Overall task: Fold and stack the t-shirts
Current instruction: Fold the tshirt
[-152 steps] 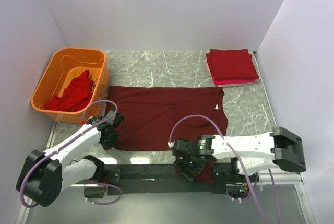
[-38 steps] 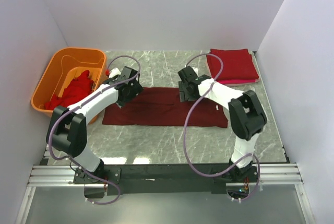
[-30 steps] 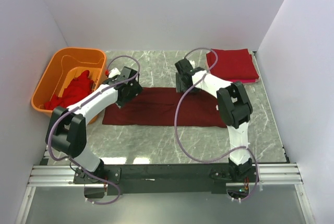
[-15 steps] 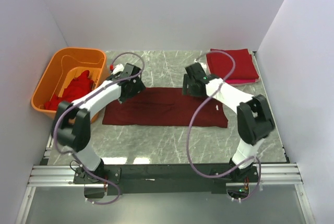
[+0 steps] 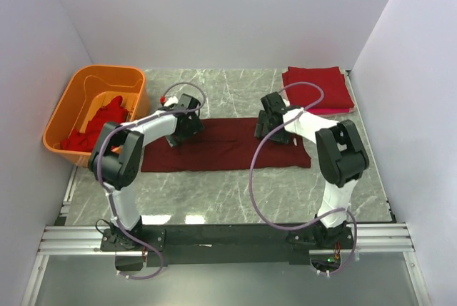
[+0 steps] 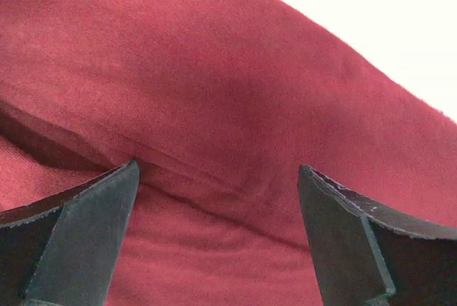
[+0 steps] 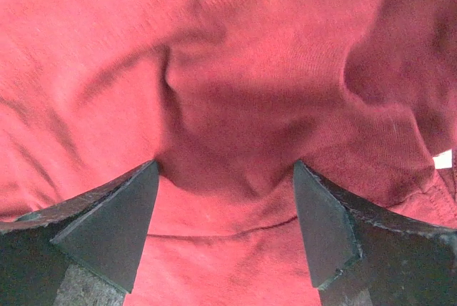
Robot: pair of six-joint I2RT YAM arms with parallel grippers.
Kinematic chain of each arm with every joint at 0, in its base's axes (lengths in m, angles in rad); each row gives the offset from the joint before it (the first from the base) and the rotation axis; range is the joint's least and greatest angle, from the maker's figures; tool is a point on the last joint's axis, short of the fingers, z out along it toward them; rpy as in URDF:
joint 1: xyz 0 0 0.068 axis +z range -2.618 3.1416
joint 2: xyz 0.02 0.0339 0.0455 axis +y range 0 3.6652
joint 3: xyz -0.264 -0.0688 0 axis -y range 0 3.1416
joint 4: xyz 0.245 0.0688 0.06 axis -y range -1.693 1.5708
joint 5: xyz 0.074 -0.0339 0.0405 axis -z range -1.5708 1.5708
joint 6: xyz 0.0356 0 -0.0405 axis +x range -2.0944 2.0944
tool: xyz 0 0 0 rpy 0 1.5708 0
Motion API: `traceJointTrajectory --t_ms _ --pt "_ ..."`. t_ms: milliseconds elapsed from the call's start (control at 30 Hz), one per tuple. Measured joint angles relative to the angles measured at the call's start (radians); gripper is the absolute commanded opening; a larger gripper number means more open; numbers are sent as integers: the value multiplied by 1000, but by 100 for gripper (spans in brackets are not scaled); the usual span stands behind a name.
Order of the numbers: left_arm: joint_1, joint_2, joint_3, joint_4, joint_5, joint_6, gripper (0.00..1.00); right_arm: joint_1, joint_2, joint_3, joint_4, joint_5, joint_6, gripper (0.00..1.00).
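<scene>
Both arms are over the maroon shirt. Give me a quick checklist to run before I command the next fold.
1. Left gripper open, nothing pinched: ok.
2. Right gripper open, nothing pinched: ok.
3. Maroon shirt lying as one flat band: ok.
4. Cloth under the right gripper smooth: not ok, creased in the right wrist view.
5. Fingertips touching the cloth: yes.
6. Folded stack tidy at far right, red shirts waiting in the orange tub: ok.
</scene>
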Motion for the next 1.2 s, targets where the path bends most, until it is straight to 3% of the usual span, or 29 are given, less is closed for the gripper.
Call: traceJointTrajectory --t_ms 267,367,500,633,900,1033,1200 --pt "-32 -274 -321 39 142 -82 99 13 203 301 -55 -105 -98 84" --pt "-87 -373 -408 -6 211 -115 99 42 336 515 -100 -163 -169 84" --pt "-180 -409 -429 -92 308 -118 99 89 531 842 -153 -212 -283 84" --pt "-256 -426 -428 -161 402 -97 99 125 613 993 -182 -237 -403 85" --pt "-275 -493 -307 -261 399 6 99 114 502 960 -169 -243 -444 88" --pt "-275 -492 -295 -257 362 86 99 110 303 746 -135 -263 -330 88" --pt "-304 -498 -417 -182 441 158 99 151 91 397 -78 -306 -200 90"
